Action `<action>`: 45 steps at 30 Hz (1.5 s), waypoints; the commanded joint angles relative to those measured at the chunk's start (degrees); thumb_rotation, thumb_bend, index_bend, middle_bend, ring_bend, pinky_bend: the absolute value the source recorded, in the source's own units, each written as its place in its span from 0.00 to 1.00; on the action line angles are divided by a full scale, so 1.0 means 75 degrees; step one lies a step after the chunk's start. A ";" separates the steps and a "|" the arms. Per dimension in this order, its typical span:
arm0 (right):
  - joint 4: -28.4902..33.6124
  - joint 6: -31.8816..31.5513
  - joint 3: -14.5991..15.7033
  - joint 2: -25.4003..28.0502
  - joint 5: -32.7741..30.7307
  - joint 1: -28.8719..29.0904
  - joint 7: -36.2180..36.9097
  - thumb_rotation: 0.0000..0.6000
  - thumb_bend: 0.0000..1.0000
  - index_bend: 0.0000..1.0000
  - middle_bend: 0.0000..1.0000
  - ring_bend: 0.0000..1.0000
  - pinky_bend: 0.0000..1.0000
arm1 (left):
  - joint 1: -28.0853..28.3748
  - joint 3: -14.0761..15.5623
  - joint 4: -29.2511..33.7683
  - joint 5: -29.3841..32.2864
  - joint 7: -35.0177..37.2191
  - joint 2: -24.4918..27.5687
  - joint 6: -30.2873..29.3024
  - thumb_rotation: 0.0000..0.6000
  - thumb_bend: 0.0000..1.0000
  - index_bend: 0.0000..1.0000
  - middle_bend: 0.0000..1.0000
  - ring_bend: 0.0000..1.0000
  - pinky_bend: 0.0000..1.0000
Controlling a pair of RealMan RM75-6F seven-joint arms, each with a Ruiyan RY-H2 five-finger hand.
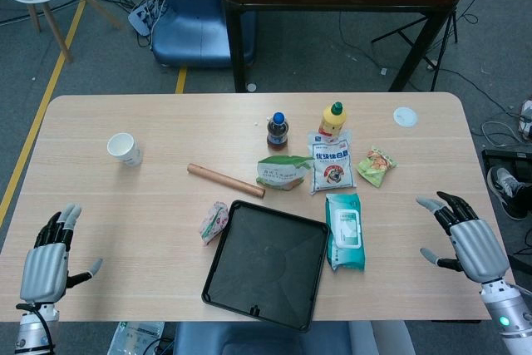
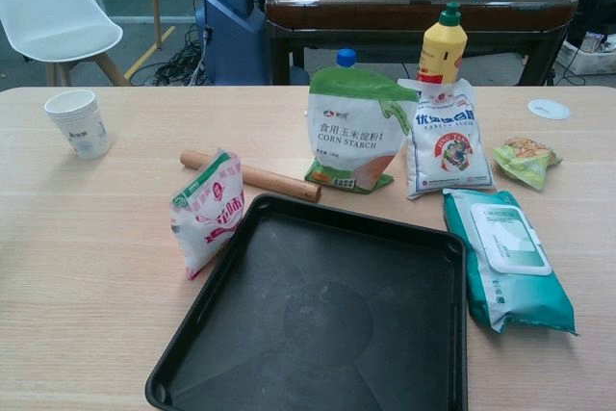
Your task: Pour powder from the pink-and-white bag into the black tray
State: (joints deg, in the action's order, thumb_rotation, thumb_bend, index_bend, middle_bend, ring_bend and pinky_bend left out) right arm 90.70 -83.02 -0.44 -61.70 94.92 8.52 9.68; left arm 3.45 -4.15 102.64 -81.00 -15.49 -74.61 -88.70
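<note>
The pink-and-white bag (image 1: 214, 222) (image 2: 206, 211) stands upright on the table, touching the left edge of the black tray (image 1: 266, 263) (image 2: 327, 324). The tray is empty and lies near the table's front edge. My left hand (image 1: 48, 259) hovers open at the front left corner, far from the bag. At the front right my right hand (image 1: 467, 239) is open too, fingers spread, with nothing in it. Neither hand shows in the chest view.
Behind the tray lie a wooden rolling pin (image 1: 225, 180), a green corn starch bag (image 2: 353, 132), a white sugar bag (image 2: 449, 140), a dark bottle (image 1: 278, 131) and a yellow bottle (image 2: 442, 43). A teal wipes pack (image 2: 502, 257) lies right of the tray. A paper cup (image 2: 79, 122) stands far left.
</note>
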 commanded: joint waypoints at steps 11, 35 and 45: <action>0.0111 -0.0301 -0.0103 0.0139 -0.0075 -0.0081 -0.0059 1.00 0.16 0.17 0.24 0.10 0.12 | 0.0094 -0.0043 -0.0036 -0.0055 0.0196 0.0055 0.0139 1.00 0.17 0.06 0.05 0.02 0.09; 0.0652 -0.0401 -0.0332 0.0610 -0.0499 -0.0186 -0.0269 1.00 0.16 0.17 0.24 0.10 0.12 | 0.1965 -0.0330 -0.1370 0.0312 0.3017 -0.0157 0.3488 1.00 0.17 0.06 0.05 0.02 0.09; 0.0687 -0.0343 -0.0335 0.0608 -0.0577 -0.0206 -0.0324 1.00 0.16 0.17 0.24 0.10 0.12 | 0.2873 -0.0412 -0.2538 0.0178 0.3931 -0.0908 0.4510 1.00 0.17 0.06 0.05 0.05 0.09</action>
State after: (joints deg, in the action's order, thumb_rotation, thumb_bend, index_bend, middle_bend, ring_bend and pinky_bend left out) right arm 95.84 -85.62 -2.95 -57.14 90.63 6.99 7.27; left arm 23.81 -7.12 84.90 -79.23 12.80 -80.39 -56.07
